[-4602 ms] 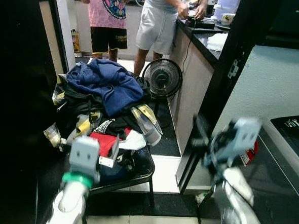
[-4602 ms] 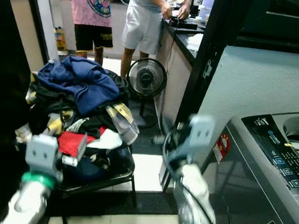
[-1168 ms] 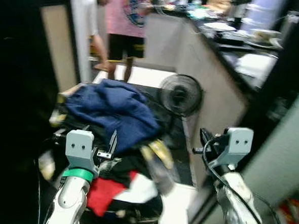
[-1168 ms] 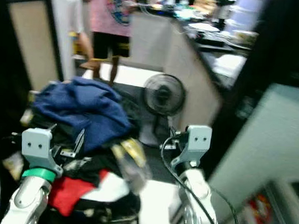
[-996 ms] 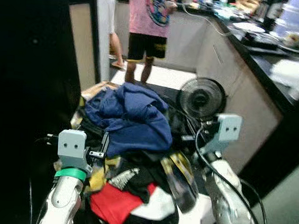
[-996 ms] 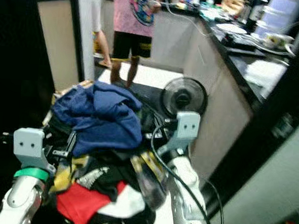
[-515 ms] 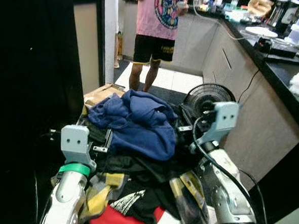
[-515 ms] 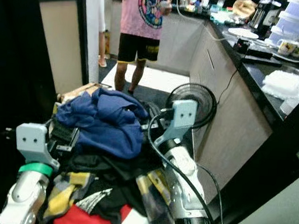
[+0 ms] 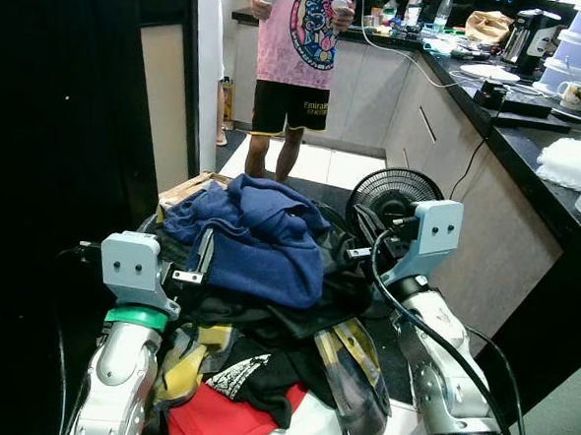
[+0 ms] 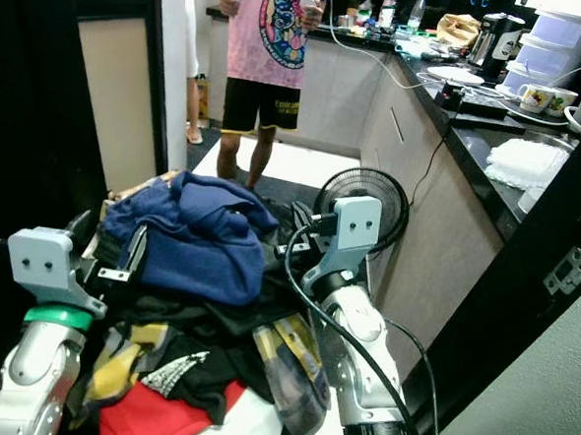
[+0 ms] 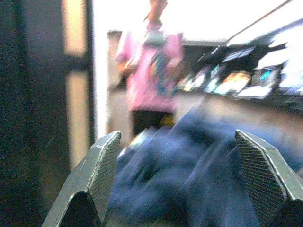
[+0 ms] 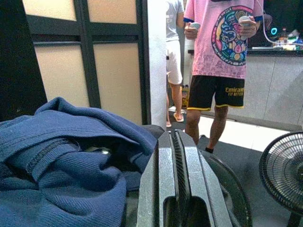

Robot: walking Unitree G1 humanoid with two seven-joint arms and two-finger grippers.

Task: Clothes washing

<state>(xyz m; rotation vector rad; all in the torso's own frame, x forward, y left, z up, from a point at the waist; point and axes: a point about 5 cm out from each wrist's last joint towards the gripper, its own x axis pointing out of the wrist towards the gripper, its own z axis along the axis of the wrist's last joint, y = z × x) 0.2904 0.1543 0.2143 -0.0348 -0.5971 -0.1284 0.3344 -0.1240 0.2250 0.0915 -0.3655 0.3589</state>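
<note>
Left gripper (image 9: 201, 261), jaws spread wide and empty, sat at the near-left edge of the blue garment (image 9: 259, 240) topping the clothes heap. Right gripper (image 9: 363, 244), jaws pressed together, holding nothing, stood just beside its right edge. Garment judged soft, light, limp; best pinched at a raised fold

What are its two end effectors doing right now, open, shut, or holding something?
Left end effector: open, empty, fingers spread beside the blue garment on the laundry pile.
Right end effector: shut, empty, fingers pressed together next to the same garment.
</note>
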